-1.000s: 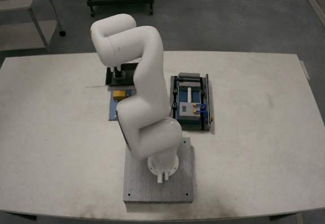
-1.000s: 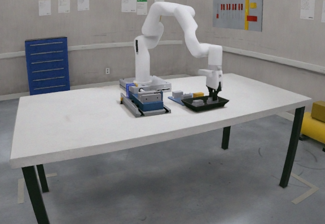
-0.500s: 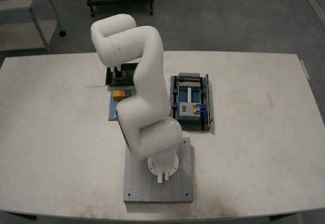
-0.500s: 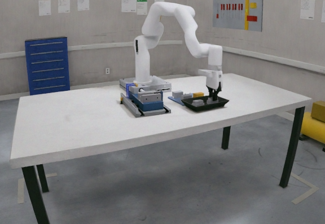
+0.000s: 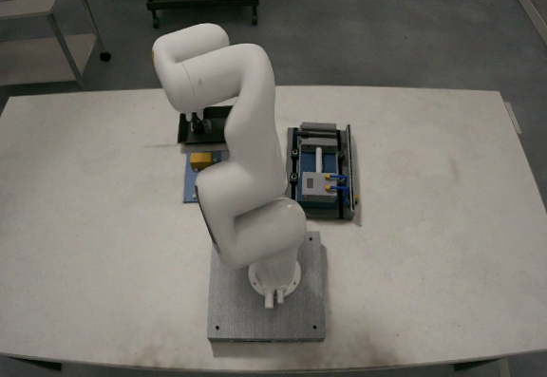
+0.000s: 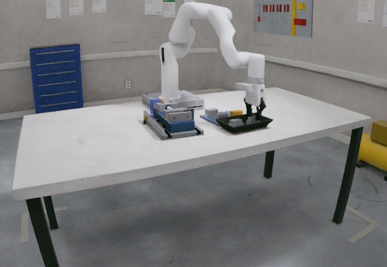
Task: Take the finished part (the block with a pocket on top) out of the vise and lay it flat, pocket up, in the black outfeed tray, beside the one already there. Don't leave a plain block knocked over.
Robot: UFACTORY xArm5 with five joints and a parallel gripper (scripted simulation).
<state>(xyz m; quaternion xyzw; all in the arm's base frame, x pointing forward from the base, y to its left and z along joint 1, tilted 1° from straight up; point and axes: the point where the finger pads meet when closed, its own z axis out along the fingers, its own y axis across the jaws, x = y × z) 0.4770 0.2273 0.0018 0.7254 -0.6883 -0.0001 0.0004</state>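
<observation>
The black outfeed tray [image 6: 244, 123] sits on the table to the right of the vise [image 6: 173, 121]; in the overhead view the tray [image 5: 204, 125] is partly hidden by my arm. One grey part [image 6: 235, 122] lies flat at the tray's left end. A second grey part [image 6: 252, 120] lies in the tray between my fingers; I cannot see its pocket from here. My gripper [image 6: 254, 113] points straight down into the tray, fingers spread and open around that part. It also shows in the overhead view [image 5: 199, 125]. The vise [image 5: 320, 171] holds no block between its jaws.
A blue mat [image 6: 209, 118] between vise and tray carries two upright plain grey blocks [image 6: 211, 112] [image 6: 222, 113] and a yellow block [image 6: 236, 112], also seen from above [image 5: 201, 159]. My arm base stands on a grey plate [image 5: 266, 290] near the table's back edge.
</observation>
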